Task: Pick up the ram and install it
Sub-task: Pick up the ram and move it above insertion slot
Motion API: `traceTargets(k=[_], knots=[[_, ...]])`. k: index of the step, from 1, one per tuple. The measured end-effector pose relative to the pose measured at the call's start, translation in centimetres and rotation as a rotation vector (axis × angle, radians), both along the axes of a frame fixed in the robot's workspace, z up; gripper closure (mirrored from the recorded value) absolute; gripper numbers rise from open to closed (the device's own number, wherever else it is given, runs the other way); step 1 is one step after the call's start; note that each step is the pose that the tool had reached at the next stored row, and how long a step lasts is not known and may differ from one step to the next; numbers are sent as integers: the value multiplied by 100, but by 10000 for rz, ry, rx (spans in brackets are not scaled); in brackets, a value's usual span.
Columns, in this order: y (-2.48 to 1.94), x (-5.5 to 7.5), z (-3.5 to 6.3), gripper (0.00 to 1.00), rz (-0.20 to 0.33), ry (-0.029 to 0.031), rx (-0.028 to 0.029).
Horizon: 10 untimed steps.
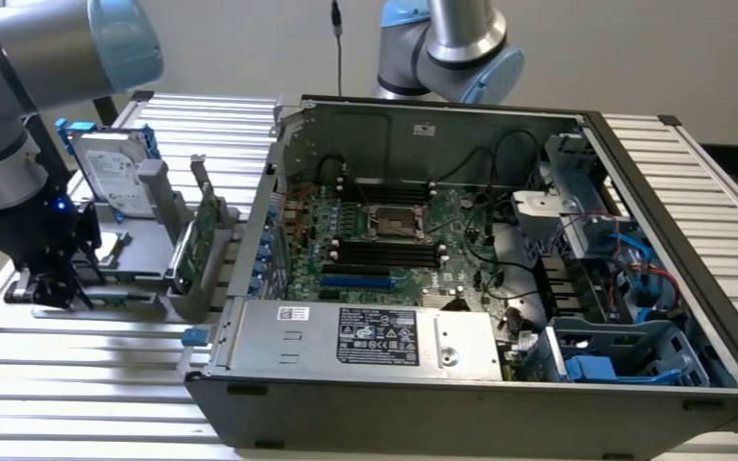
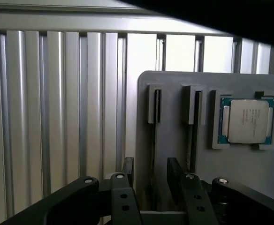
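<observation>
The ram (image 2: 154, 140) stands on edge in a slot of the grey holder (image 2: 174, 89), seen as a thin dark strip. My gripper (image 2: 151, 169) is open, with one finger (image 2: 127, 169) on each side of the strip and a gap to both. In the exterior view the gripper (image 1: 55, 286) hangs low over the grey holder (image 1: 126, 288), at the exterior view's left of the open computer case (image 1: 472, 384). The motherboard (image 1: 388, 226) lies inside the case with its black memory slots (image 1: 388, 254) bare.
A second slot (image 2: 193, 136) holds another thin dark strip beside the first. A processor chip (image 2: 247, 121) sits in a pocket of the holder. A silver hard drive with blue rails (image 1: 112, 163) and a green card (image 1: 197, 230) stand upright in the holder. A second arm (image 1: 453, 48) stands behind the case.
</observation>
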<state>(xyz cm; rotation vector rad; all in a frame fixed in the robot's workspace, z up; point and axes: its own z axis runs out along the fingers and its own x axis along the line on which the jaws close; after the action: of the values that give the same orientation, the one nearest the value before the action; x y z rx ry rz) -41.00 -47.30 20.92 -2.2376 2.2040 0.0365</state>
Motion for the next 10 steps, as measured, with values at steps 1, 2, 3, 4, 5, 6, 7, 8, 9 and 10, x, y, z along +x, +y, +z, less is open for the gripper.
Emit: traceTargets(k=[1, 2, 3, 4, 5, 6, 7, 8, 9, 10], knots=[[-1, 13, -11, 58, 11, 17, 1], [-1, 25, -21, 58, 21, 37, 3], [-1, 36, -30, 58, 30, 67, 6], [-1, 44, -37, 58, 37, 101, 8], [-1, 50, -43, 58, 42, 141, 10], [-1, 52, -50, 58, 47, 180, 13], [-1, 52, -57, 58, 50, 211, 17], [-1, 53, -65, 58, 53, 229, 24], [-1, 55, -73, 58, 57, 238, 29], [-1, 57, -83, 58, 61, 241, 34]])
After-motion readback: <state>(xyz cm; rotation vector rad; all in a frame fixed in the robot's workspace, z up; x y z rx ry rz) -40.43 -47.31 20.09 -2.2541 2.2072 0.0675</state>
